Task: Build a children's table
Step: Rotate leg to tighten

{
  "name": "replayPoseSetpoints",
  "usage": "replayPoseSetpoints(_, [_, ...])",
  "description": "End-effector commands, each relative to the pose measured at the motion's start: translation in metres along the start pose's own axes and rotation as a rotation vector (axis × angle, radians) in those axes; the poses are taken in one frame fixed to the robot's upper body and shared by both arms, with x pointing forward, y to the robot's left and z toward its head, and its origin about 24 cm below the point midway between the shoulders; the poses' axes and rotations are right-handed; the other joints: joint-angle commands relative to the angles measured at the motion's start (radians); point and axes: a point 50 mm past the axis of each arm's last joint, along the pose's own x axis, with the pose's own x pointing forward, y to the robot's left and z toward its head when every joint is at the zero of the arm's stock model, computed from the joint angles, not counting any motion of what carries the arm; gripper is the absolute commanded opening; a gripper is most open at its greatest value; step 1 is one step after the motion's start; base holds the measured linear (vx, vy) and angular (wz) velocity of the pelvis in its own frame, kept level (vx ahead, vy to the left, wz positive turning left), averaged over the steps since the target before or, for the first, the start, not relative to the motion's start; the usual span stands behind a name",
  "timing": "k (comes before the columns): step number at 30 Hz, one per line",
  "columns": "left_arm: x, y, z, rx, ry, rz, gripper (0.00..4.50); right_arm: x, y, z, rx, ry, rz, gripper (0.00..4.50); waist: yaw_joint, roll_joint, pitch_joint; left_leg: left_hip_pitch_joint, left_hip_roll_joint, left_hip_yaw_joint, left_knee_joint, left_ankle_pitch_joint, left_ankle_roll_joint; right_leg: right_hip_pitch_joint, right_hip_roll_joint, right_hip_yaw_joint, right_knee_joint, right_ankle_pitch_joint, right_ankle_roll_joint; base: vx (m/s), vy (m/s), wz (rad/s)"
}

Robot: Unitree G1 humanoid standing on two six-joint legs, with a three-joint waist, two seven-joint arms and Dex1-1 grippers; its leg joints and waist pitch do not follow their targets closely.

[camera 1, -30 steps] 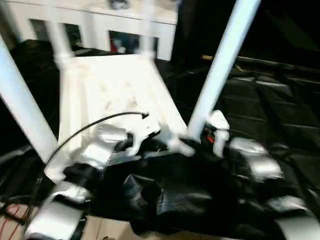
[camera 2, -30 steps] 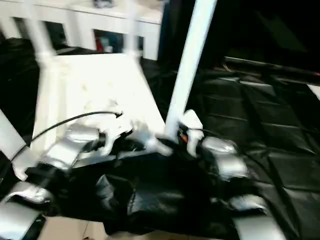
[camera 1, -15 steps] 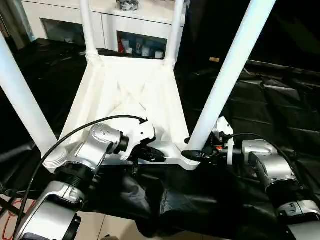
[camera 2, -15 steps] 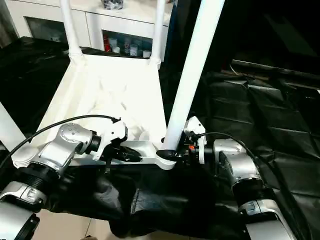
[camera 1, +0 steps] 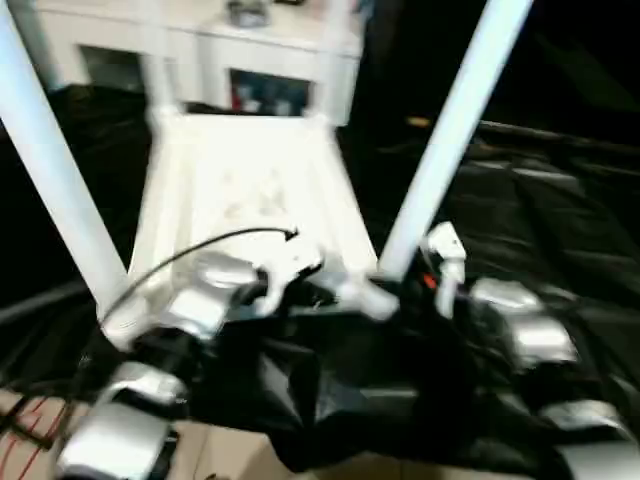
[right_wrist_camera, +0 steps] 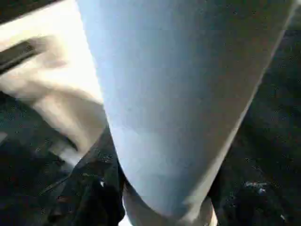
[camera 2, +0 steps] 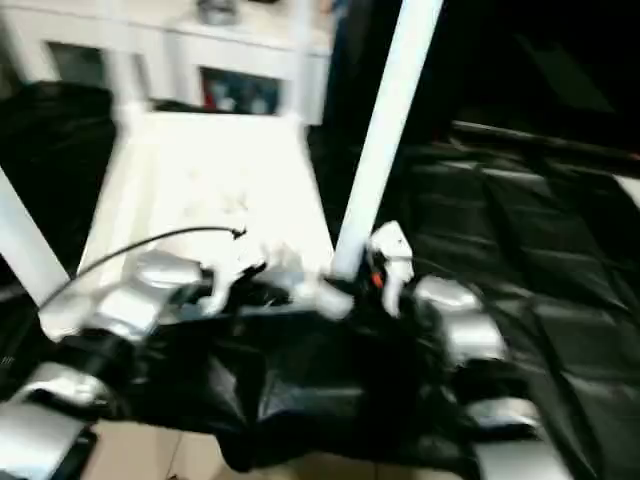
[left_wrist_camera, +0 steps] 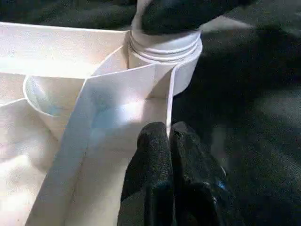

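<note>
The children's table lies upside down on the black-draped work table, its white ribbed tabletop (camera 1: 250, 180) facing up. Legs stand in the sockets: a near right leg (camera 1: 440, 150), a near left leg (camera 1: 55, 180) and two far legs (camera 1: 155, 70). My left gripper (left_wrist_camera: 168, 136) is shut on the thin near rim wall of the tabletop, just beside the near right socket (left_wrist_camera: 164, 52). My right gripper (camera 1: 405, 285) sits at the foot of the near right leg (right_wrist_camera: 178, 94), closed beside it, with one finger (right_wrist_camera: 96, 197) against the tube.
Black cloth (camera 1: 540, 200) covers the work table and hangs crumpled over its near edge (camera 1: 330, 400). A white cabinet (camera 1: 230, 40) stands behind. A black cable (camera 1: 190, 255) arcs over my left forearm. Pale floor with a red cable (camera 1: 20, 440) lies below.
The head camera has swung, so the whole picture shifted and blurred. My right gripper has narrowed beside the near right leg. My left gripper keeps its pinch on the rim.
</note>
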Motion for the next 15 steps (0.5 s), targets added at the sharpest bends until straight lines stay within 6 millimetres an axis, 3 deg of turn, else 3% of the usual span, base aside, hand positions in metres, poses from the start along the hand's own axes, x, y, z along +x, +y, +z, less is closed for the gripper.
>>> replayPoseSetpoints(1, [0.022, -0.014, 0.027, 0.012, -0.093, -0.024, 0.0, 0.019, 0.023, -0.029, 0.095, 0.109, -0.025, 1.97, -0.003, 0.005, -0.041, -0.005, -0.017, 0.004, -0.072, -0.364, -0.017, 0.029, -0.043, 0.016, -0.106, -0.527, -0.098, 0.0, 0.0, 0.0])
replayPoseSetpoints(3, [0.024, -0.016, 0.029, 0.013, -0.095, -0.023, 0.0, 0.022, 0.025, -0.029, 0.107, 0.111, -0.046, 1.97, -0.007, 0.003, -0.042, -0.002, -0.02, 0.006, -0.069, -0.373, -0.003, 0.025, -0.04, 0.016, -0.11, -0.525, -0.096, 0.0, 0.0, 0.0])
replayPoseSetpoints(4, [0.027, -0.019, 0.032, 0.019, -0.103, -0.031, 0.0, 0.028, 0.029, -0.031, 0.113, 0.129, -0.084, 1.97, -0.01, 0.009, -0.041, 0.0, -0.019, 0.007, -0.069, -0.378, 0.003, 0.021, -0.039, 0.018, -0.111, -0.512, -0.101, 0.0, 0.0, 0.0])
replayPoseSetpoints(6, [0.03, -0.023, 0.035, 0.028, -0.113, -0.04, 0.0, 0.034, 0.033, -0.031, 0.076, 0.134, -0.109, 1.97, -0.014, 0.01, -0.042, -0.006, -0.019, 0.005, -0.072, -0.372, -0.002, 0.025, -0.038, 0.017, -0.106, -0.487, -0.107, 0.0, 0.0, 0.0])
replayPoseSetpoints(7, [0.03, -0.023, 0.035, 0.031, -0.113, -0.044, 0.0, 0.035, 0.034, -0.03, 0.079, 0.124, -0.097, 2.5, -0.015, 0.01, -0.043, -0.006, -0.018, 0.006, -0.072, -0.374, -0.002, 0.025, -0.037, 0.017, -0.105, -0.478, -0.109, 0.0, 0.0, 0.0])
replayPoseSetpoints(11, [0.029, -0.022, 0.034, 0.038, -0.104, -0.039, 0.0, 0.036, 0.035, -0.027, 0.1, 0.11, -0.068, 2.83, -0.013, 0.01, -0.045, 0.003, -0.016, 0.011, -0.068, -0.381, 0.008, 0.02, -0.035, 0.022, -0.102, -0.416, -0.137, 0.0, 0.0, 0.0])
replayPoseSetpoints(12, [0.028, -0.021, 0.033, 0.039, -0.101, -0.037, 0.0, 0.036, 0.034, -0.027, 0.09, 0.112, -0.058, 3.07, -0.013, 0.01, -0.043, -0.006, -0.016, 0.01, -0.072, -0.366, 0.012, 0.027, -0.032, 0.022, -0.096, -0.387, -0.146, 0.0, 0.0, 0.0])
replayPoseSetpoints(15, [0.023, -0.018, 0.028, 0.047, -0.084, -0.052, 0.0, 0.031, 0.033, -0.024, 0.002, 0.113, 0.024, 3.18, -0.01, 0.01, -0.043, -0.007, -0.016, 0.012, -0.071, -0.357, 0.019, 0.03, -0.035, 0.022, -0.097, -0.38, -0.151, 0.0, 0.0, 0.0])
